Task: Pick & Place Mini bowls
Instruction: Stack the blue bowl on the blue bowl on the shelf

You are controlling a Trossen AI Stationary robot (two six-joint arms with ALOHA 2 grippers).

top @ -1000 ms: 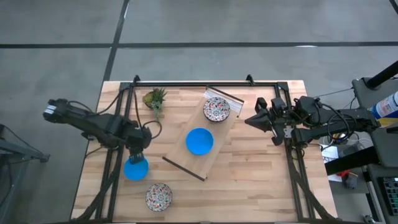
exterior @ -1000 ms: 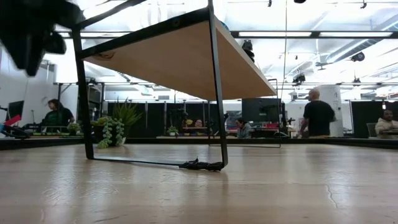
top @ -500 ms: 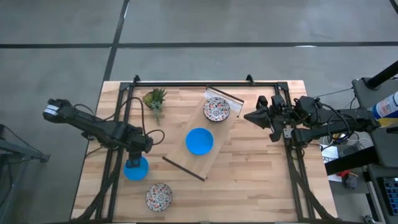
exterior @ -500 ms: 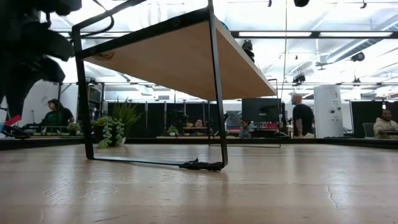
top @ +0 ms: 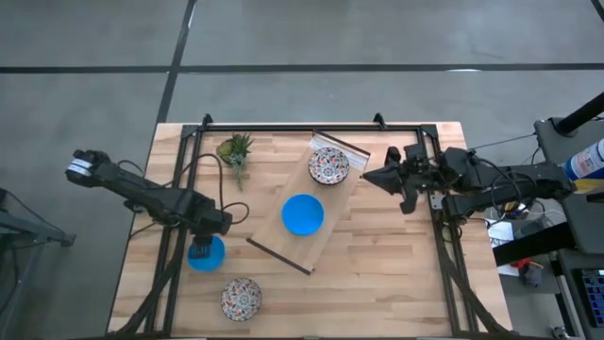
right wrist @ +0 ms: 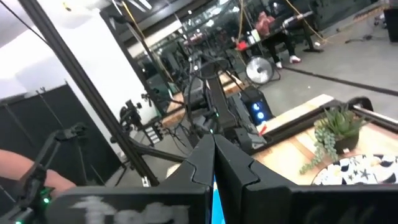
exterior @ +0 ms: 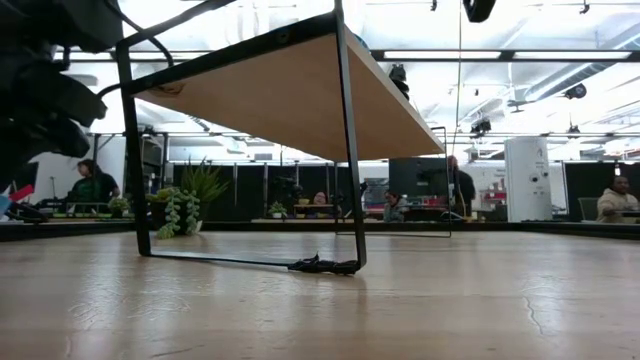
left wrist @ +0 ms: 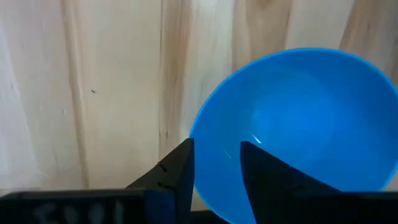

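One blue mini bowl [top: 208, 257] sits on the table near its left side and fills the left wrist view [left wrist: 298, 124]. My left gripper [top: 201, 244] is over it, open, pointing down; it stands astride the bowl's rim [left wrist: 216, 155], one finger inside and one outside. A second blue bowl [top: 303, 214] and a patterned bowl [top: 328, 165] rest on the raised wooden board [top: 332, 203]. Another patterned bowl [top: 241, 298] lies near the table's near edge. My right gripper [top: 366, 177] hovers shut just right of the board [right wrist: 214, 155]. My left gripper comes from above at the blue bowl's rim [left wrist: 198, 134], on the side nearest the arm. One finger [left wrist: 177, 171] stands outside the wall and the other [left wrist: 267, 171] inside the hollow. I cannot tell whether either touches. The bowl rests on the table.
A small green plant [top: 235, 151] stands at the far left of the table. Black frame bars [top: 311, 126] run along the far edge and both sides. The board sits raised on a black stand [exterior: 345, 200]. People show in the room beyond.
My left gripper has moved down and slightly toward the near edge, onto the blue bowl's rim; the bowl has stayed where it was. My right gripper has drifted toward the table's left, closer to the board.
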